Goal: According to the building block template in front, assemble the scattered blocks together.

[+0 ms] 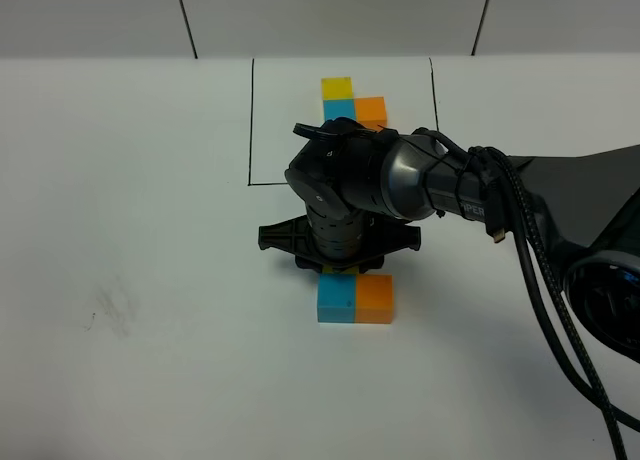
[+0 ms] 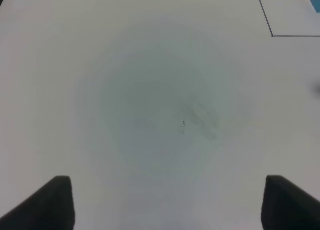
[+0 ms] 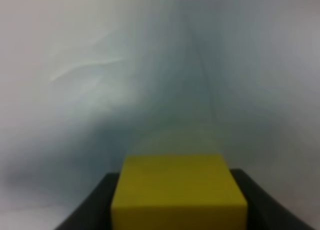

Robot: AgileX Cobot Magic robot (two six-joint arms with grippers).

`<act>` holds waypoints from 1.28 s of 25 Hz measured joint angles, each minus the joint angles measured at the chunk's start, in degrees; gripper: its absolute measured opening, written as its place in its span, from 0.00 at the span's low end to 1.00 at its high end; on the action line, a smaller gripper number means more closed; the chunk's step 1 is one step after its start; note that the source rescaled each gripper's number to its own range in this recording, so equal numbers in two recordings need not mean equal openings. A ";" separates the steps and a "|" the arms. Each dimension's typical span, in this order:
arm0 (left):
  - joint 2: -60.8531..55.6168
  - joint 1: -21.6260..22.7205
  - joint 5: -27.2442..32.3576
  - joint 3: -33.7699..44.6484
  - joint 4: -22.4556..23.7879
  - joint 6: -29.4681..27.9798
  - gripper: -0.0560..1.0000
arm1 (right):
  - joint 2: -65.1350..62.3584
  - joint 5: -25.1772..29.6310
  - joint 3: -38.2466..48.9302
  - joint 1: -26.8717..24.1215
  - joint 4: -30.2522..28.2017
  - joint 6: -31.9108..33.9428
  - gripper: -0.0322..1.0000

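Note:
The building block template (image 1: pixel 338 110) lies at the back inside a thin black drawn rectangle: yellow, sky-blue and orange cubes in an L. In front, an unframed sky-blue block (image 1: pixel 336 300) and orange block (image 1: pixel 374 298) sit side by side, touching. My right gripper (image 1: pixel 338 265) points down just behind the sky-blue block. In the right wrist view the gripper (image 3: pixel 179 202) is shut on the yellow block (image 3: pixel 179 190). Only a sliver of that yellow block (image 1: pixel 340 273) shows in the high view. My left gripper (image 2: pixel 167 205) is open and empty over bare table.
The white table (image 1: pixel 130 230) has a faint smudge (image 1: pixel 108 310) at the left. The right arm and its black cables (image 1: pixel 520 250) stretch in from the right edge. A corner of the black drawn rectangle (image 2: pixel 272 35) shows in the left wrist view.

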 joint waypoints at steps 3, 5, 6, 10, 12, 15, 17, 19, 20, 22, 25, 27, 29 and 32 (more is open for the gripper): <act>0.00 0.00 0.00 0.00 0.00 0.00 0.80 | 0.00 0.00 0.00 0.00 0.13 0.06 0.47; 0.00 0.00 0.00 0.00 0.00 0.00 0.80 | 0.00 0.06 -0.11 0.00 0.13 0.06 0.47; 0.00 0.00 0.00 0.00 0.00 0.00 0.80 | 0.00 0.10 -0.11 0.00 0.13 0.06 0.47; 0.00 0.00 0.00 0.00 0.00 0.00 0.80 | -0.56 0.73 0.01 0.06 -1.08 -0.42 0.55; 0.00 0.00 0.00 0.00 0.00 0.00 0.80 | -1.48 0.74 0.05 0.06 -2.67 -0.50 0.62; 0.00 0.00 0.00 0.00 0.00 0.00 0.80 | -4.24 0.61 0.05 0.06 -5.64 -0.61 0.75; 0.00 0.00 0.00 0.00 0.00 0.00 0.80 | -6.50 -0.10 0.07 0.06 -8.52 -0.61 0.84; 0.00 0.00 0.00 0.00 0.00 0.00 0.80 | -9.45 -1.24 0.07 0.06 -13.30 -0.61 0.91; 0.00 0.00 0.00 0.00 0.00 0.00 0.80 | -10.87 -2.06 0.07 -0.07 -15.79 -0.61 0.94; 0.00 0.00 0.00 0.00 0.00 0.00 0.80 | -14.85 -3.68 0.07 -1.10 -21.68 -0.61 0.98; 0.00 0.00 0.00 0.00 0.00 0.00 0.80 | -21.49 -6.44 0.07 -5.35 -27.82 -0.61 0.99; 0.00 0.00 0.00 0.00 0.00 0.00 0.80 | -26.19 -9.07 0.07 -10.08 -29.62 -0.61 1.00; 0.00 0.00 0.00 0.00 0.00 0.00 0.80 | -31.40 -10.95 0.07 -16.13 -29.66 -0.99 1.00; 0.00 0.00 0.00 0.00 0.00 0.00 0.80 | -38.56 -12.23 0.07 -25.30 -27.99 -3.90 1.00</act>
